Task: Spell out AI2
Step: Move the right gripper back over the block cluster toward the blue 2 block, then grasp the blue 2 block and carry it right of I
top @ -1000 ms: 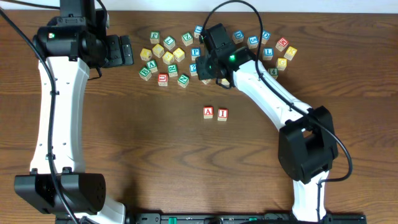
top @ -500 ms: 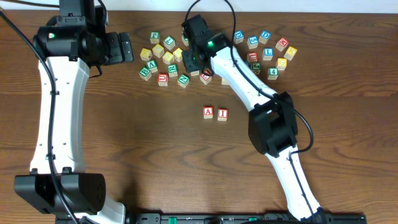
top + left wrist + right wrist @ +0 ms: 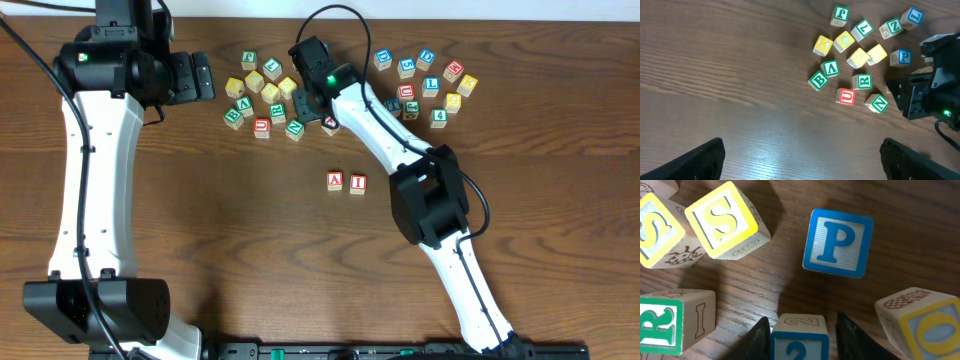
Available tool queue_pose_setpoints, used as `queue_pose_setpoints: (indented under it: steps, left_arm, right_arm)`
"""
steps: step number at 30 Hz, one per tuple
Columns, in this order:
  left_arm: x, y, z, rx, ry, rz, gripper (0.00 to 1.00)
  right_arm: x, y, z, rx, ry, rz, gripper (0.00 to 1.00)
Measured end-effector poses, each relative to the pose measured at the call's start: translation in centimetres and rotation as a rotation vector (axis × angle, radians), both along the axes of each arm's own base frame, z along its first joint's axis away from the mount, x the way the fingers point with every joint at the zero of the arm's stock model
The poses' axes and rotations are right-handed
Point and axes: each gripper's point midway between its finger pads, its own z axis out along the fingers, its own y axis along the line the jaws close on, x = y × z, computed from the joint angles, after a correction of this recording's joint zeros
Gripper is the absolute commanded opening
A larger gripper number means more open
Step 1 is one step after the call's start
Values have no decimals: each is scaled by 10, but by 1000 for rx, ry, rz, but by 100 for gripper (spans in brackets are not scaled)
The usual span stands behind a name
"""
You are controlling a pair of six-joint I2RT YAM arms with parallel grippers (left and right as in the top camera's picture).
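The red A block (image 3: 335, 181) and red I block (image 3: 358, 184) stand side by side at mid-table. The blue 2 block (image 3: 800, 340) sits in the left block pile, between the fingers of my right gripper (image 3: 804, 324). That gripper is open and low around it, the left finger against the block and the right finger a little apart. In the overhead view the right gripper (image 3: 308, 100) hides the 2 block. My left gripper (image 3: 190, 80) is open and empty, high over bare table left of the pile, and it also shows in the left wrist view (image 3: 800, 165).
Close round the 2 block are a blue P block (image 3: 838, 242), two yellow S blocks (image 3: 722, 220), a green R block (image 3: 665, 325) and a yellow O block (image 3: 925, 325). A second cluster of blocks (image 3: 425, 80) lies at the back right.
My right arm has swung left across the blocks and its gripper has come down around the blue 2 block. The left arm and the A and I blocks have not moved.
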Motion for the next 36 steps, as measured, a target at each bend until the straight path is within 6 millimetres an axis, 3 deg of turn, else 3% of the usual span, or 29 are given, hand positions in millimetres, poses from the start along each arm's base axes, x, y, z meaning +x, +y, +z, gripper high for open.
queue_pose_setpoints:
  steps: [9,18,24,28,36]
  left_arm:
    - [0,0,0,0,0,0,98]
    - [0,0,0,0,0,0,97]
    - [0,0,0,0,0,0,98]
    - [0,0,0,0,0,0,98]
    - [0,0,0,0,0,0,98]
  right_arm:
    - [2,1,-1,3,-6,-16,22]
    - [2,-1,0,-4,-8,-26,17]
    - [-8,-8,4,-31,28,-27,14]
    - [-22,-20,34,-52,56,-31,14]
    - [-72,-62,148,-70,75,-49,15]
